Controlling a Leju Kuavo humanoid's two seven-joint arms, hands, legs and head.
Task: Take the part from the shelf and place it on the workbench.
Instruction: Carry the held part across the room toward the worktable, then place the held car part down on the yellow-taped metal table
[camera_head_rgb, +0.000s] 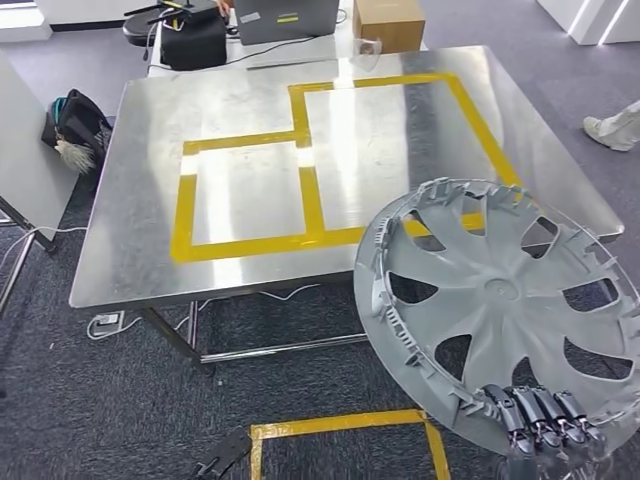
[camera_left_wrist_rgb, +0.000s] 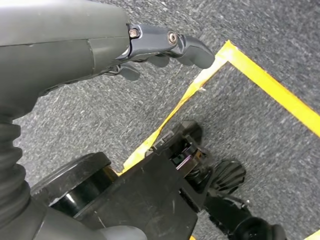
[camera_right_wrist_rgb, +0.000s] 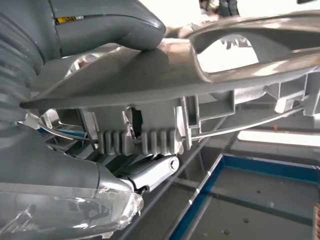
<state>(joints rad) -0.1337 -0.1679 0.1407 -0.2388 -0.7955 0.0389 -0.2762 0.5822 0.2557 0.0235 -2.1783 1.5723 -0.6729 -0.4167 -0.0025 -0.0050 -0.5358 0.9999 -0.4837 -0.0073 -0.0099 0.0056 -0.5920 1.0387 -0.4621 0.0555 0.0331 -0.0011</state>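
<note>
A large grey wheel cover (camera_head_rgb: 504, 305) hangs in the air at the lower right of the head view, its far rim overlapping the workbench's near right corner. My right hand (camera_head_rgb: 540, 422) grips its near rim, fingers curled over the edge. In the right wrist view the thumb (camera_right_wrist_rgb: 113, 25) presses on one face of the wheel cover (camera_right_wrist_rgb: 181, 65) and the fingers (camera_right_wrist_rgb: 151, 172) lie under its ribbed rim. My left hand (camera_left_wrist_rgb: 162, 47) hangs over the carpet with fingers loosely extended, holding nothing. The steel workbench (camera_head_rgb: 136, 200) carries yellow tape rectangles (camera_head_rgb: 306, 190).
A cardboard box (camera_head_rgb: 388, 22), a laptop (camera_head_rgb: 287, 18) and a black bag (camera_head_rgb: 193, 40) sit on a table beyond the workbench. A yellow tape square (camera_head_rgb: 340, 425) marks the carpet near me. A white board (camera_head_rgb: 26, 150) stands left; a person's foot (camera_head_rgb: 613, 128) is at right.
</note>
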